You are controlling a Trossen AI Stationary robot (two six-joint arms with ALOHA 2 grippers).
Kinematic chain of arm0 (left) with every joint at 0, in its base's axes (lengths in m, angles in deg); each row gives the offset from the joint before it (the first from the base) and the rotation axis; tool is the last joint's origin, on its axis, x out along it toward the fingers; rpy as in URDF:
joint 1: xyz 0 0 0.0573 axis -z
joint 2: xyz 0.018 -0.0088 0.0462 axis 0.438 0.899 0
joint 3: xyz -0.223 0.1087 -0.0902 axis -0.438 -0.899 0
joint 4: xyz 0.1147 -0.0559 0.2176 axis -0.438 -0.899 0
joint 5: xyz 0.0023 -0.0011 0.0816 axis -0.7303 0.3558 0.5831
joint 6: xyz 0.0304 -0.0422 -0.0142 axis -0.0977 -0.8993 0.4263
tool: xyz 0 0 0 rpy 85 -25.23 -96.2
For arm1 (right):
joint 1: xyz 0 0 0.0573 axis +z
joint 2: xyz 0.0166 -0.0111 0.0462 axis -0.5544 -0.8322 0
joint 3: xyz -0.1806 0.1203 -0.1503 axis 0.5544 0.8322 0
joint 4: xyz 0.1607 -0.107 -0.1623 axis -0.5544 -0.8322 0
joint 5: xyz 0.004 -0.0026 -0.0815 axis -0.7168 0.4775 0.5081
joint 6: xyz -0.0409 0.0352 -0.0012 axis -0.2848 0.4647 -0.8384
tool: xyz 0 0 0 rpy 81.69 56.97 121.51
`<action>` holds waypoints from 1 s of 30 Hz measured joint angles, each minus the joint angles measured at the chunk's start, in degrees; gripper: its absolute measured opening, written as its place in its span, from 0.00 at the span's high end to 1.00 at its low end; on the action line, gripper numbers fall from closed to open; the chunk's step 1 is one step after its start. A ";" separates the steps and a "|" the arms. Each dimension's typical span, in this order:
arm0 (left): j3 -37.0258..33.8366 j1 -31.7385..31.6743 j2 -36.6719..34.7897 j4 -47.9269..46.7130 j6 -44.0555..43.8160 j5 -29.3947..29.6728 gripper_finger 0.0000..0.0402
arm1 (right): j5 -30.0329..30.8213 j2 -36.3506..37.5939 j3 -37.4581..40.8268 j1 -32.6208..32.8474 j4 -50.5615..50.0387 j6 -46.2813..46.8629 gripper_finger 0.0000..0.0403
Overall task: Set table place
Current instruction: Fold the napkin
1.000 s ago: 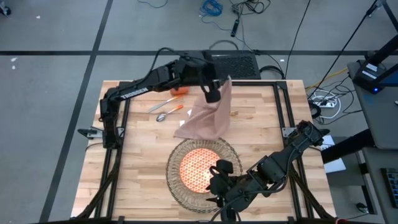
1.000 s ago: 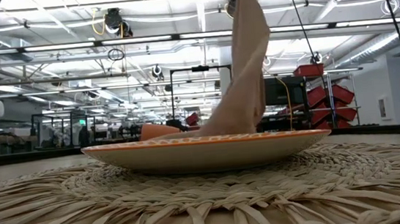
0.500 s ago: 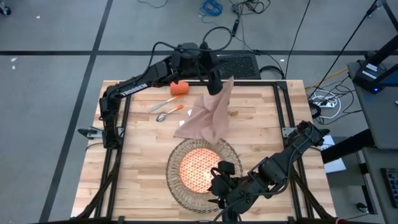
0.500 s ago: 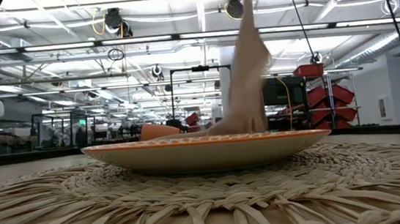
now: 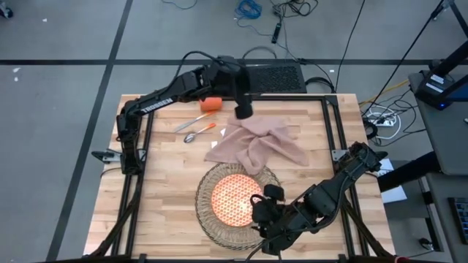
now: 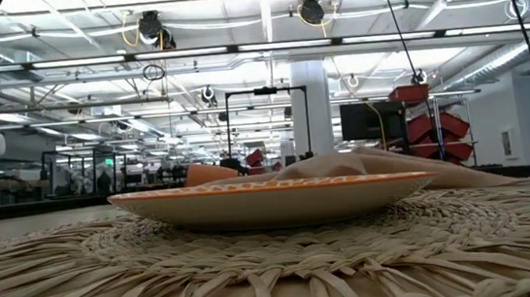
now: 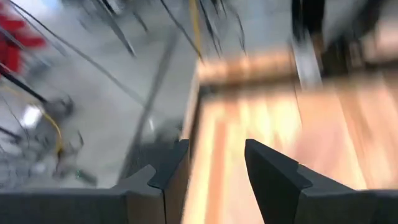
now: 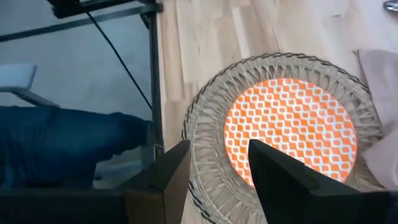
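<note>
The left gripper (image 5: 243,111) is hovering with fingers apart and empty above the crumpled beige napkin (image 5: 257,145), which is lying on the table (image 5: 164,190) beside the wicker placemat (image 5: 207,217); the right gripper (image 5: 265,206) is hanging open over the orange-patterned plate (image 5: 231,199)

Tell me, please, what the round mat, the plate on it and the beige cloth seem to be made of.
The placemat looks like woven wicker or straw: dry flat strands plaited in rings with a looped edge. The plate seems glazed ceramic or hard plastic, I cannot tell which; its surface is smooth with a printed orange and white lattice. The napkin looks like soft matte fabric, since it lies in loose folds.
</note>
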 joint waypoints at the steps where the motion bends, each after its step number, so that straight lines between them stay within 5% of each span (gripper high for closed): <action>1: 0.00 -0.08 -0.02 -4.25 1.68 0.00 0.65 | 0.02 0.00 0.00 0.18 -0.16 -0.04 0.63; 8: -2.31 -2.14 0.11 -25.07 5.72 0.43 0.66 | -0.10 0.00 0.25 1.71 -2.71 -3.34 0.63; 17: -19.42 -3.94 -0.35 -27.33 2.84 4.40 0.74 | -0.36 -0.03 12.47 4.92 1.62 1.01 0.63; 22: -32.56 -1.99 -2.79 -17.41 4.43 7.89 0.75 | -0.13 -0.04 17.72 6.88 3.48 5.04 0.63; 30: -59.36 1.06 -22.04 10.12 3.30 7.17 0.75 | 5.47 -0.02 20.19 11.19 1.58 10.15 0.63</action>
